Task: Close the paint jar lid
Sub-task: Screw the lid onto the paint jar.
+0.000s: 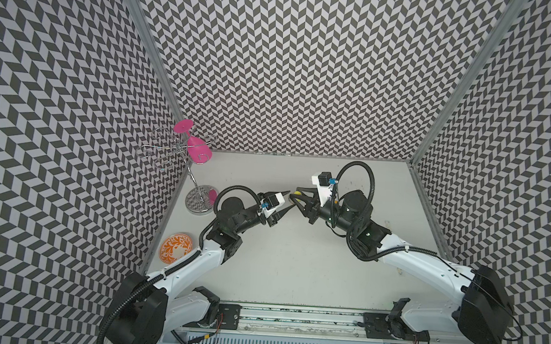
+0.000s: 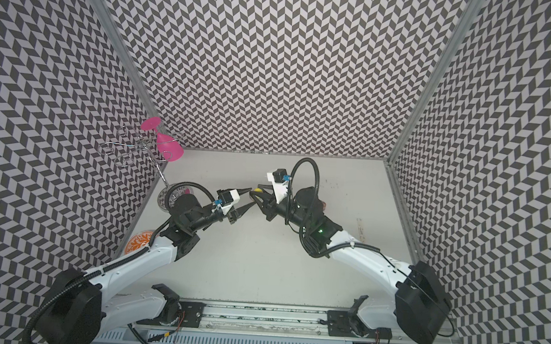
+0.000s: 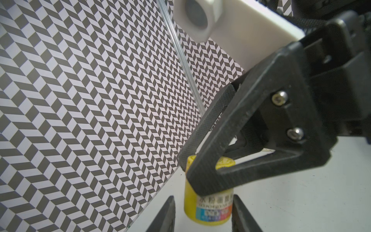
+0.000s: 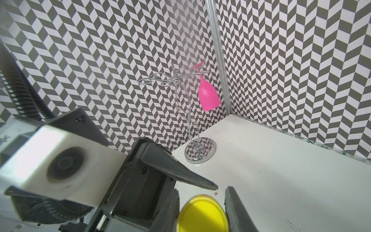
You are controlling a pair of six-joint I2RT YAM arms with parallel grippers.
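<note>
The small yellow paint jar [image 3: 190, 209] with a printed label is held upright in the air above the white worktop [image 1: 295, 262], over its back half and about midway between the left and right edges. Its ribbed yellow lid [image 4: 202, 215] sits on top of the jar, so the placing part looks done. Whether it is screwed fully home cannot be told, because black fingers cover the seam.

The right gripper [image 4: 201, 197] comes down from above with its jaws closed on the lid, one finger against each side of the disc. The left gripper [image 3: 202, 202] reaches in low with its jaws parted around the jar body. One finger lies just beside the label and the other stands clear of the yellow wall, so it has hold of nothing.

By my reading, the task is in its late part. What probably remains is steadying the body, giving the lid its last tightening, and then letting go.
</note>
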